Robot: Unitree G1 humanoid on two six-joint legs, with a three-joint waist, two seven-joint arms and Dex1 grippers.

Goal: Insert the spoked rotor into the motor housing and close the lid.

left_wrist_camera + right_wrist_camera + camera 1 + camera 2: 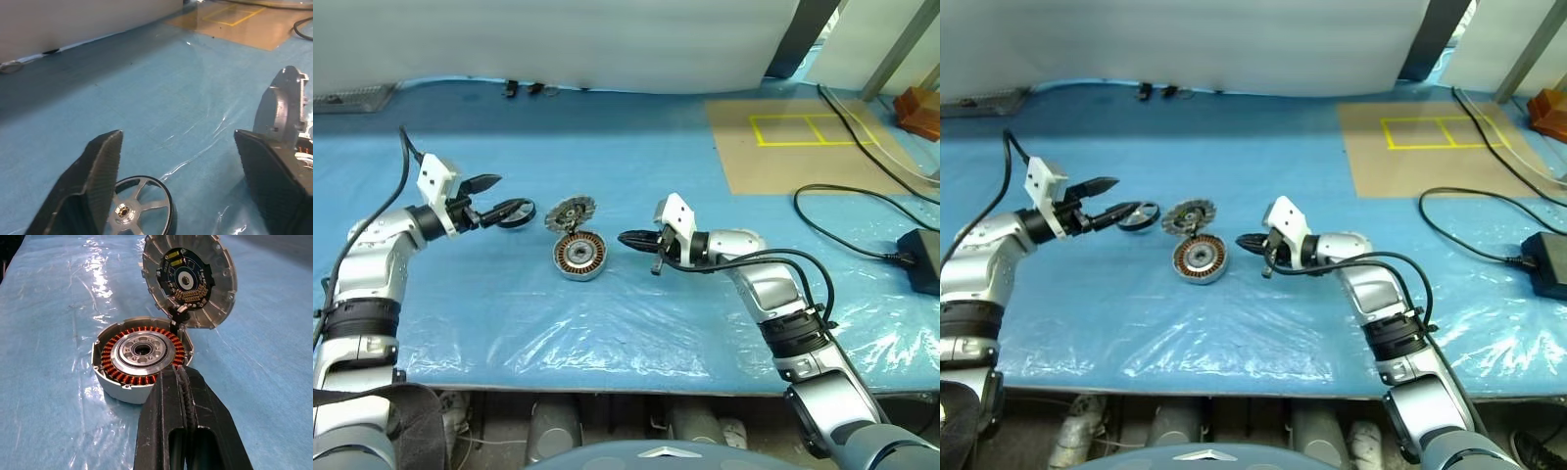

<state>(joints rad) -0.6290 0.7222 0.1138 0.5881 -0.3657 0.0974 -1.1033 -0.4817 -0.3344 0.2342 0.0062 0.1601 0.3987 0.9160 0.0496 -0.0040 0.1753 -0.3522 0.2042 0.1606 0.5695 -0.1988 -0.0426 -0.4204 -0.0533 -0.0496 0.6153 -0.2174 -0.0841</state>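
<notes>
The spoked rotor (pixel 516 212) lies flat on the blue table (pixel 636 176), left of centre in the head view. The left claw (pixel 492 199) hangs at it with its fingers spread wide, one above the wheel and one reaching its near edge; no grip shows. Just right, the lid (pixel 572 212) stands tilted up behind the motor housing (pixel 579 255), copper windings showing. Right of the housing, the right claw (pixel 628 238) is pressed shut and empty, tips near the rim.
</notes>
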